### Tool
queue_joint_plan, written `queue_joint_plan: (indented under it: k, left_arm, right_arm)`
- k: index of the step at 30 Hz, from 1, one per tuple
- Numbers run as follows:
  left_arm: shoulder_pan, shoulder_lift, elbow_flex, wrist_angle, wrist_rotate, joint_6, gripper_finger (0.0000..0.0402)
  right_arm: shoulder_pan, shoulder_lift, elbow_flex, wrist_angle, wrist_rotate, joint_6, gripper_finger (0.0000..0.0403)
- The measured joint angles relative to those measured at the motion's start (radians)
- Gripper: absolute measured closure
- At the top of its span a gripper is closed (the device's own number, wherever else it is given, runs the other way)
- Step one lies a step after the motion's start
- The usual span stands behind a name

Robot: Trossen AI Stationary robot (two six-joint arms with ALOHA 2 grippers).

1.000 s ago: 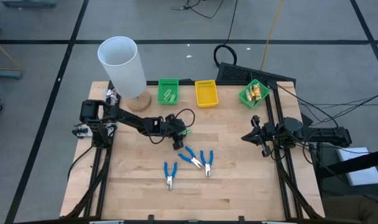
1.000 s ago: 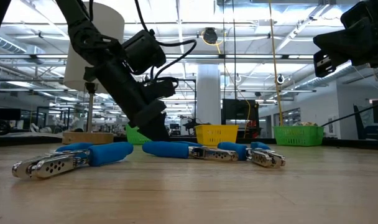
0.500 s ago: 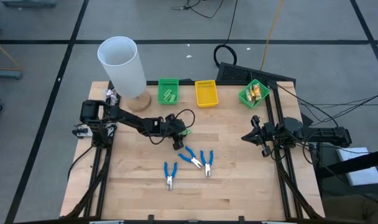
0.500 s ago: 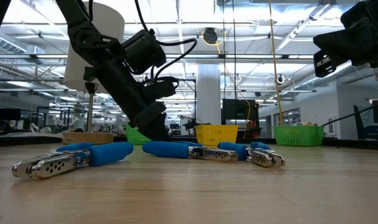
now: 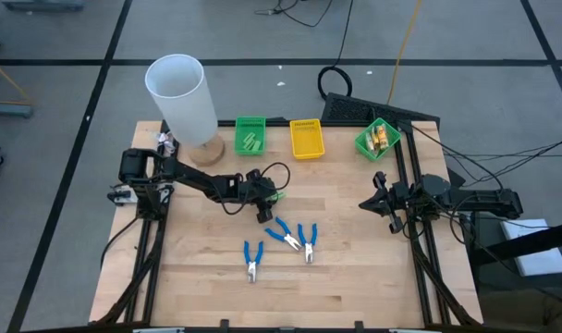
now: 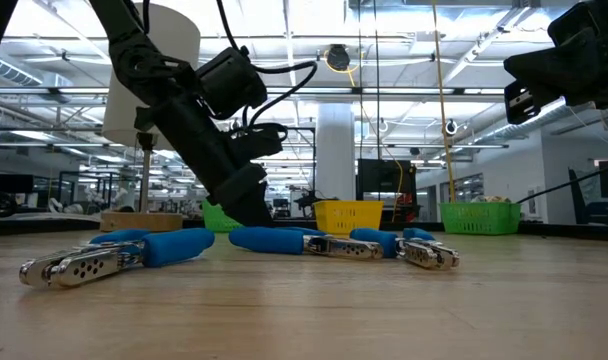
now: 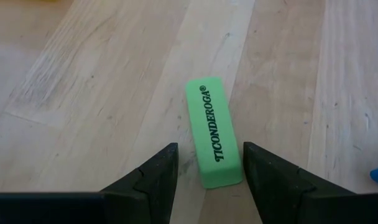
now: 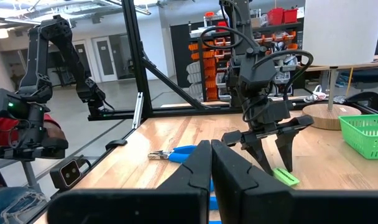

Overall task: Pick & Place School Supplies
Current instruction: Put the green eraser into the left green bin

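Observation:
A light-green eraser (image 7: 212,130) lies flat on the wooden table (image 5: 355,268), a little left of the middle (image 5: 277,195). My left gripper (image 7: 209,148) slants down over it, open, with a finger on either side of one end (image 8: 286,177). Three blue-handled pliers (image 5: 252,258) (image 5: 283,233) (image 5: 308,241) lie flat on the table, nearer the front edge than the gripper (image 5: 265,207). My right gripper (image 5: 366,203) hangs shut above the table's right edge, holding nothing (image 8: 211,149). My left gripper straddles the eraser's end from above, slanting down, fingers along its long sides. One finger (image 7: 263,177) lies close against the eraser's long side (image 7: 234,171); I cannot tell whether it touches. The other finger stands apart. The eraser rests flat on the table.
Along the far edge stand a green bin (image 5: 250,135) with light-green pieces, a yellow bin (image 5: 306,138) and a tilted green bin (image 5: 377,139) with yellow-orange pieces. A tall white cylinder (image 5: 181,97) on a wooden base stands at the far left.

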Motion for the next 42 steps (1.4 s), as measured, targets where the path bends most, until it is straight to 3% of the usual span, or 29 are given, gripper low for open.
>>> queue_joint_plan:
  k: [12, 23, 31, 42]
  left_arm:
    - [0.000, 0.000, 0.001, -0.004, 0.001, -0.004, 0.0221]
    - [0.000, -0.002, 0.002, -0.001, 0.004, 0.001, 0.0321]
    - [0.000, -0.002, 0.002, -0.003, 0.002, 0.003, 0.0302]
    - [0.000, -0.048, 0.000, 0.003, -0.004, 0.028, 0.0316]
  right_arm:
    - [0.000, 0.000, 0.000, 0.000, 0.000, 0.000, 0.0399]
    - [0.000, 0.000, 0.000, 0.000, 0.000, 0.000, 0.0399]
    - [0.000, 0.000, 0.000, 0.000, 0.000, 0.000, 0.0399]
    - [0.000, 0.000, 0.000, 0.000, 0.000, 0.000, 0.0399]
